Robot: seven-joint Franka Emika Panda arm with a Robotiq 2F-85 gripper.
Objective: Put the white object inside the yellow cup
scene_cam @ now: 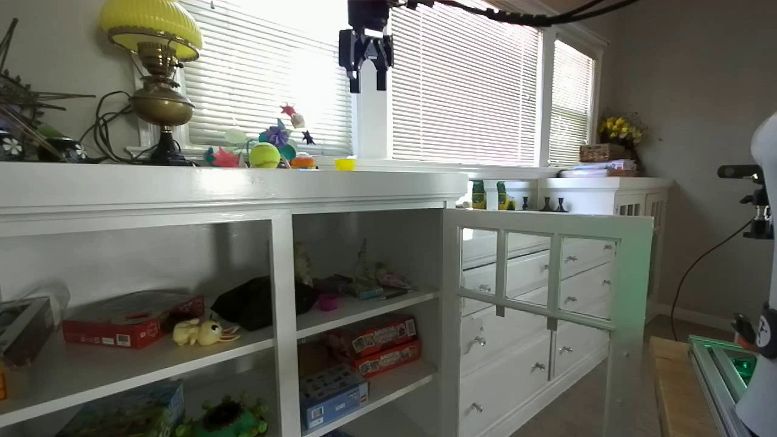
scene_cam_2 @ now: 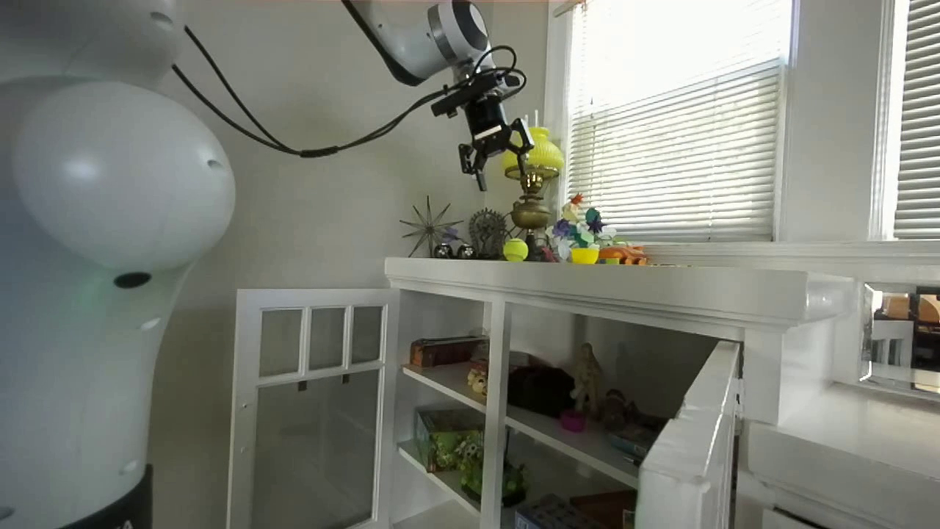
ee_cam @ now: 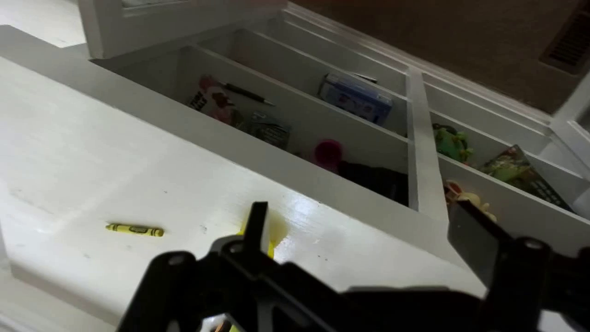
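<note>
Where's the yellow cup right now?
In an exterior view, the yellow cup sits on the white cabinet top, right of the orange object and tennis ball.

Jaws apart, well above yellow cup (scene_cam: 345,164)

Angular and matte black, the two-fingered gripper (scene_cam_2: 502,176) has round grey screw heads (ee_cam: 533,243) at its joints and a pale stripe (scene_cam_2: 487,134) across its body. Above it, the smooth white arm link (scene_cam_2: 407,44) carries a grey ring (scene_cam_2: 441,35) and a rounded black cap (scene_cam_2: 470,18). Thin black cables (scene_cam_2: 371,137) loop above the gripper and meet a thicker black sleeve (scene_cam_2: 319,153) to one side.
</note>
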